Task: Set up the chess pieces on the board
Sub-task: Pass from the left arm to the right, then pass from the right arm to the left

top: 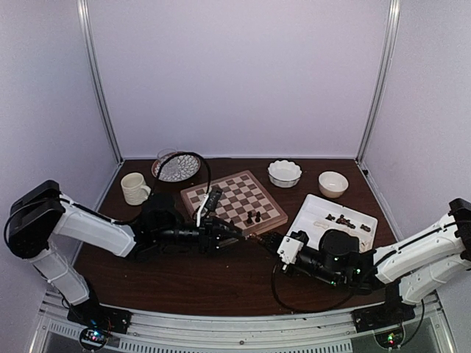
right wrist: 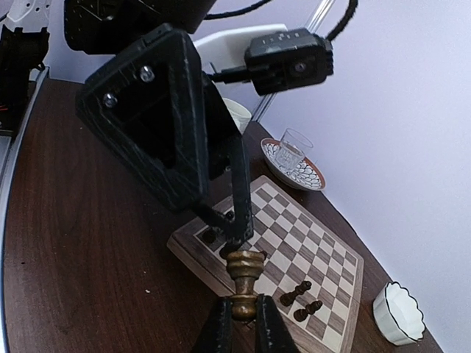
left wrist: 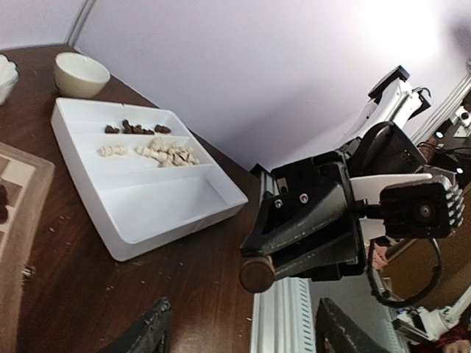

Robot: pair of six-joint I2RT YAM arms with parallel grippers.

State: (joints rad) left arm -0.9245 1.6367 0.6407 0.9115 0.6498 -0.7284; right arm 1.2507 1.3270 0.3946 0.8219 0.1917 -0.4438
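Above the table in front of the board (top: 234, 193), my two grippers meet. My right gripper (right wrist: 243, 315) is shut on the head of a dark brown chess piece (right wrist: 245, 273), which points at the left gripper. The left gripper (left wrist: 246, 334) is open, its fingers (right wrist: 240, 193) standing wide apart beside the piece's base. In the left wrist view the piece's round end (left wrist: 257, 275) sticks out of the right gripper (left wrist: 274, 259). Two dark pieces (top: 252, 217) stand on the board near its front corner. Pale pieces (left wrist: 163, 152) and dark pieces (left wrist: 136, 129) lie in the white tray (left wrist: 169, 220).
The white tray (top: 316, 209) lies to the right of the board. Behind it are a scalloped white bowl (top: 284, 173) and a cream bowl (top: 333, 184). A patterned plate with a glass (top: 176, 167) and a cream mug (top: 135, 187) stand at the back left.
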